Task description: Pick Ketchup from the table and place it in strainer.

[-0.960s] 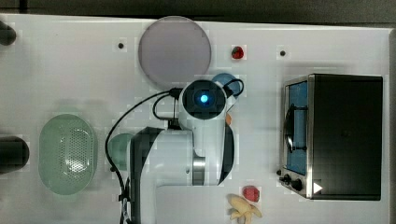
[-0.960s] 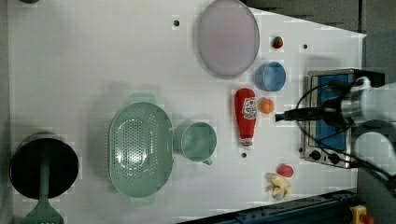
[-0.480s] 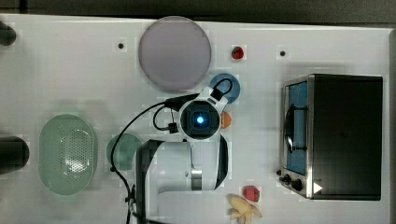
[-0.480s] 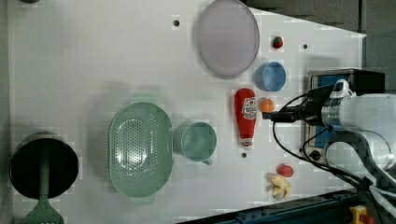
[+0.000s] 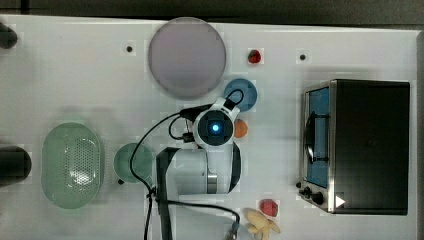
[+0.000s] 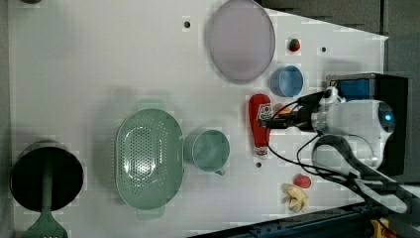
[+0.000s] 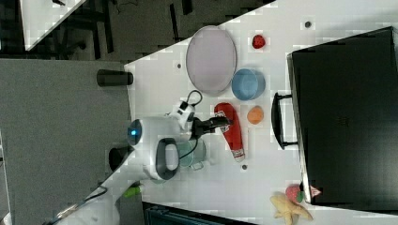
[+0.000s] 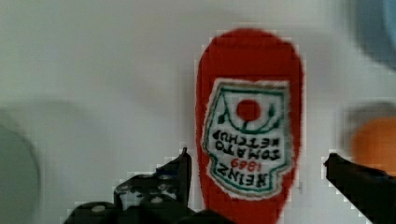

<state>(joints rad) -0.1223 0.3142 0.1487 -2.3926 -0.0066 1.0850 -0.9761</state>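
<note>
— Hovering where?
— Arm bent over the table's middle, gripper [image 8: 257, 186] spread wide astride one ketchup bottle [image 6: 259, 124] lying flat — untouched.
— Counts?
— One strainer [image 6: 147, 163] at the left view's nine o'clock of one cup [image 6: 210, 148]; one orange ball [image 7: 255, 115].

White table [image 6: 99, 64]: strainer [image 6: 147, 157], Ketchup [image 6: 259, 124], plate [image 6: 241, 38].
</note>
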